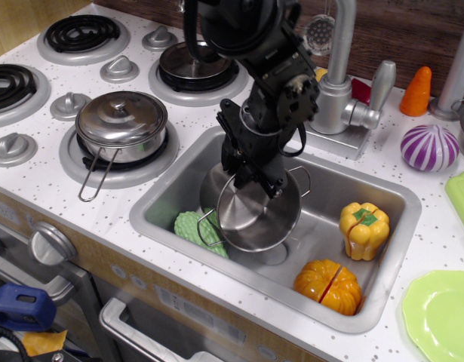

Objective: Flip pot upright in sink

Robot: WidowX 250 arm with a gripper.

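Scanning left to right: no readable writing or brand marks on anything. Coil burners run along the counter's left edge. Lidded steel pot sits on the front burner, its long wire handle hanging toward the front edge. Dark-lidded pot on the rear burner, partly behind the arm.

Sink is set into the counter's front half, right of the stove. Green ridged vegetable lies in its front-left corner, partly covered by the pot. Pot is in the sink's left half, tilted, mouth facing front and up, interior visible, one wire handle on each side.

Arm comes down from the top edge, wrist bent toward the sink's back-left. Gripper is clamped on the pot's rear rim; fingertips mostly blocked by the black housing, exact contact hard to make out.

Yellow pepper and orange pumpkin lie in the sink's right half. Faucet at the sink's back edge. Purple onion and orange carrot near the counter's back-right. Green plate cut off at the front-right corner.
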